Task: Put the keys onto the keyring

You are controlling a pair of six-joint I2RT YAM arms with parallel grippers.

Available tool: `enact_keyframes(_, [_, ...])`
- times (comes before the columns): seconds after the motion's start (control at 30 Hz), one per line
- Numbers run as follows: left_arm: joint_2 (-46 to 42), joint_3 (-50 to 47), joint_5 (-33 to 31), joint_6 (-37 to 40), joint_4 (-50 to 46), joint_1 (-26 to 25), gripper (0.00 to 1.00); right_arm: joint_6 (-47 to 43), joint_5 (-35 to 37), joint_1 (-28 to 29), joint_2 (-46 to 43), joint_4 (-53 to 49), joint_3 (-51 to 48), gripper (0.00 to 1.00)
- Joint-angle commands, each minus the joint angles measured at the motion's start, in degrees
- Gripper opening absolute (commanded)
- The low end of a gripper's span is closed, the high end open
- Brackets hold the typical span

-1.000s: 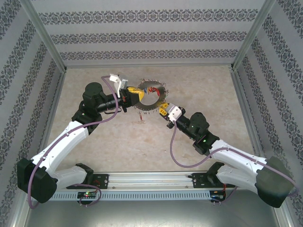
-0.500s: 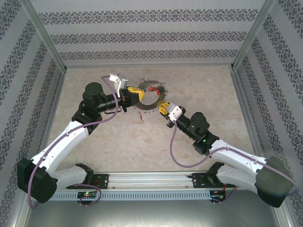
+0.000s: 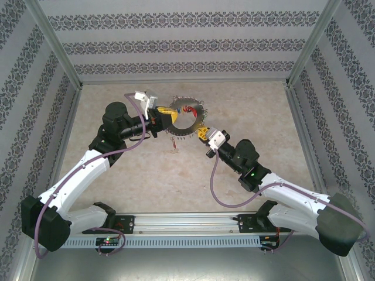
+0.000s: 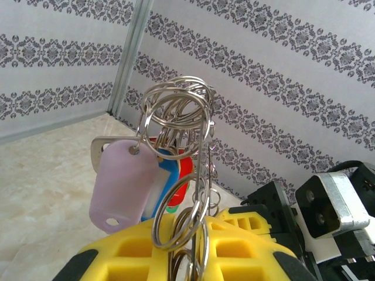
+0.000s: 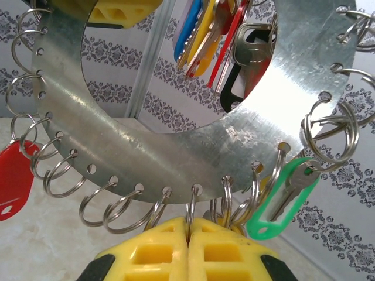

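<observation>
Beige table (image 3: 176,181) lies under both arms. The grey keyring (image 3: 188,130) hangs between the two grippers, its flat face turned up toward the overhead camera so the hole reads nearly round. It is a ring with no long axis. Its rim is fringed with small keys and coloured tags.

The left gripper (image 3: 165,117) has the keyring's left edge. Its yellow fingers are drawn narrow on the plate and on the split rings (image 4: 176,111) that pass down between them. The right gripper (image 3: 201,130) sits at the near right rim, its fingers pressed together on one split ring that runs down into their seam.

A key (image 3: 174,144) hangs from the keyring, nearer the arm bases than the left gripper and to the left of the right gripper. It is attached at the keyring's near rim. Its long axis runs roughly near to far. It shows a touch of red, but which end bears the tag is too small to tell.

From the left wrist the keyring is nearly edge-on, a thin line rising from the fingers. A lilac tag (image 4: 123,181) hangs to their left, with blue and red tags behind it. The right wrist looks at the broad face instead, with holes punched around the edge and a wire ring in most of them. A green tag (image 5: 281,199) with its key slants up to the right of the fingers, and a red tag (image 5: 14,175) hangs far to their left. Blue, yellow and red tags show through the hole above.
</observation>
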Motion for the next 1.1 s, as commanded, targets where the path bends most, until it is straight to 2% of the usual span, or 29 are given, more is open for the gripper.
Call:
enact_keyframes(0.0, [-0.1,2.4,-3.0,-2.1,2.5,0.6,0.00,-0.2,0.4,1.0,0.3,2.5,1.1,0.00])
enact_keyframes(0.2, [-0.1,-0.3,-8.3,-6.5,1.0,0.7,0.06,0.7,0.8,0.5,0.3,0.8,1.6,0.00])
enact_keyframes(0.37, [0.1,-5.0,-12.8,-14.7,4.1,0.7,0.16,4.9,-7.1,-2.0,-0.4,-1.6,1.9,0.00])
enact_keyframes(0.5, [1.1,-6.7,-12.2,-18.8,4.6,0.7,0.25,8.8,-11.9,-4.4,-0.4,-2.4,2.0,0.00])
enact_keyframes(0.8, [2.0,-9.6,-10.3,-20.8,2.1,0.6,0.43,12.0,-19.9,-8.0,0.4,-7.5,3.9,0.00])
enact_keyframes(1.07, [5.5,-15.6,-8.1,-21.7,5.5,0.7,0.47,12.9,-20.7,-9.4,2.3,-12.3,6.1,0.00])
